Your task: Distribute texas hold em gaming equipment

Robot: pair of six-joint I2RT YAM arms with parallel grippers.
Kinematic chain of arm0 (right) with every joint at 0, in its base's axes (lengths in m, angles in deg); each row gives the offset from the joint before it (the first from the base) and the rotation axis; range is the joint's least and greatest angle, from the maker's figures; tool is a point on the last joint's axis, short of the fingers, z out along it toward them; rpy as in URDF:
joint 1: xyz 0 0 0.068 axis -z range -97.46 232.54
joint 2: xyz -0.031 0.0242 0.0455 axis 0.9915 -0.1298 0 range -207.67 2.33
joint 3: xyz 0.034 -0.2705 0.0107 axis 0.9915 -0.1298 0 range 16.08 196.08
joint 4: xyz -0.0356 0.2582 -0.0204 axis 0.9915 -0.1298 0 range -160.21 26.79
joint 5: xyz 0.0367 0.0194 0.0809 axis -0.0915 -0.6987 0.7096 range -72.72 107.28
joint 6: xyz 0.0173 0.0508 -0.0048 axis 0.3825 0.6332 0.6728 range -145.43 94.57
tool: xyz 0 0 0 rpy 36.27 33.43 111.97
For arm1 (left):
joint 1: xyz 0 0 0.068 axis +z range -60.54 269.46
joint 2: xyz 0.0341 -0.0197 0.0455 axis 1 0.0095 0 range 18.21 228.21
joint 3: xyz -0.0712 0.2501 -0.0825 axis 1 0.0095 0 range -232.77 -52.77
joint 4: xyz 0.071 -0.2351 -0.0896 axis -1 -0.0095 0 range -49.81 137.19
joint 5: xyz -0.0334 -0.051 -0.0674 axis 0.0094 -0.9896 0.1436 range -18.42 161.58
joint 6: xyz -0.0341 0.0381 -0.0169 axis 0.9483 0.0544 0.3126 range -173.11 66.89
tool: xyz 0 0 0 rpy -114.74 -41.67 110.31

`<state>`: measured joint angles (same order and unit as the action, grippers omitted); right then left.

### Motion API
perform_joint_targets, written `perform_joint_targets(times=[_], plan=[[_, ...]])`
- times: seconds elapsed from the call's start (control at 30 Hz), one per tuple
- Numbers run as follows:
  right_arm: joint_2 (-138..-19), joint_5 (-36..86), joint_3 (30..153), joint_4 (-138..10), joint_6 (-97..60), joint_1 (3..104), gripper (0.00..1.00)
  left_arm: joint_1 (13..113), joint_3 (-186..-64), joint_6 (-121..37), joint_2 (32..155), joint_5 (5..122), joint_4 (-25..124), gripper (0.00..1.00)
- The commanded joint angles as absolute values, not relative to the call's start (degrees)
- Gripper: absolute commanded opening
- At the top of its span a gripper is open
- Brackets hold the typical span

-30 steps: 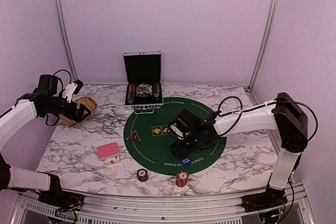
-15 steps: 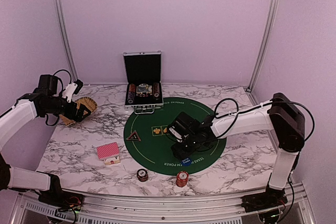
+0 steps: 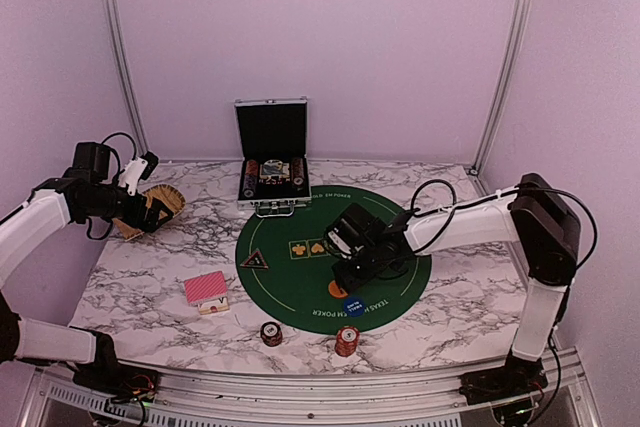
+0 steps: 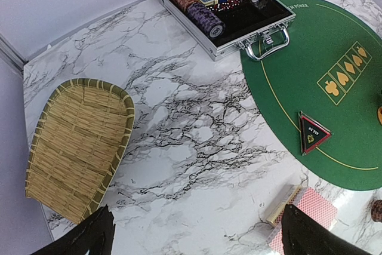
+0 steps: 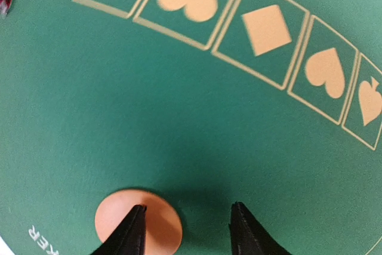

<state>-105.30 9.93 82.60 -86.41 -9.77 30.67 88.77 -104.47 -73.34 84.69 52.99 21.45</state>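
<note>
From above, the right jaws hang low over the green mat (image 3: 290,292), slightly parted, with the orange disc (image 3: 338,290) and the blue disc (image 3: 352,307) just beside them. The red-backed cards (image 3: 205,288) lie on the marble surface (image 3: 150,287) to the left. The left wrist view shows the left jaws spread wide, holding nothing, near the woven tray (image 4: 77,147). The open case (image 4: 233,49) holds rows of chips (image 4: 206,19), and the triangular marker (image 4: 313,132) lies on the mat. In the right wrist view, the jaws grasp nothing, and one fingertip (image 5: 128,234) overlaps the orange disc.
</note>
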Motion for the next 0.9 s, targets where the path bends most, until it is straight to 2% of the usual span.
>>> perform_joint_targets(times=[0.0, 0.07, 0.2, 0.43, 0.7, 0.87], plan=[[-108.2, 8.1, 85.9, -87.6, -11.9, 31.9, 0.62, 89.0, -106.2, -74.2, 83.3, 52.9, 19.5, 0.99], [-107.6, 8.6, 85.9, -87.4, -11.8, 31.8, 0.7, 89.1, -106.1, -74.4, 83.1, 53.0, 19.4, 0.99], [-104.9, 8.7, 84.8, -86.8, -11.8, 30.6, 0.73, 89.1, -106.0, -74.8, 82.6, 53.2, 19.2, 0.99], [-102.7, 8.5, 82.8, -87.6, -11.0, 26.1, 0.71, 89.0, -106.1, -74.7, 82.6, 52.9, 19.2, 0.99], [-104.2, 6.8, 81.6, -88.7, -9.3, 25.4, 0.7, 89.1, -106.5, -74.3, 82.4, 52.6, 19.0, 0.99], [-105.1, 6.0, 81.9, -88.8, -9.5, 24.9, 0.66, 89.1, -106.3, -74.4, 82.2, 52.7, 19.0, 0.99]])
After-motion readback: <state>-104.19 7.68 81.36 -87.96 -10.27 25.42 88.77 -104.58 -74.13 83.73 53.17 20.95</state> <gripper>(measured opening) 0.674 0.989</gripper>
